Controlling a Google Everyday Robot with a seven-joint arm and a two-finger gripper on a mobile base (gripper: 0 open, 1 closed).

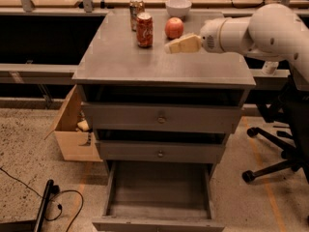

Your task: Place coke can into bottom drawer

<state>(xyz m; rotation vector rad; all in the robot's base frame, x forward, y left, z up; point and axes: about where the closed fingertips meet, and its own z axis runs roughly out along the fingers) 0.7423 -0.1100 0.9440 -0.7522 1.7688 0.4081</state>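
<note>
One coke can (144,29) stands apart, left of the hand (171,47); its grip cannot be told.

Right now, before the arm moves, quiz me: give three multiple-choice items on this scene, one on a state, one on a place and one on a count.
1. The bottom drawer is: A) shut B) pulled open C) taken out.
2. The coke can stands: A) in that drawer B) on the floor C) on the cabinet top, left of the apple in the camera view.
3. Cans on the top: A) one B) two C) three.

Key:
1 B: its tray juts out at the cabinet's foot.
2 C: it stands upright there, and the gripper is over the top to its right, apart from it.
3 B: a darker can stands behind the coke can.
</note>
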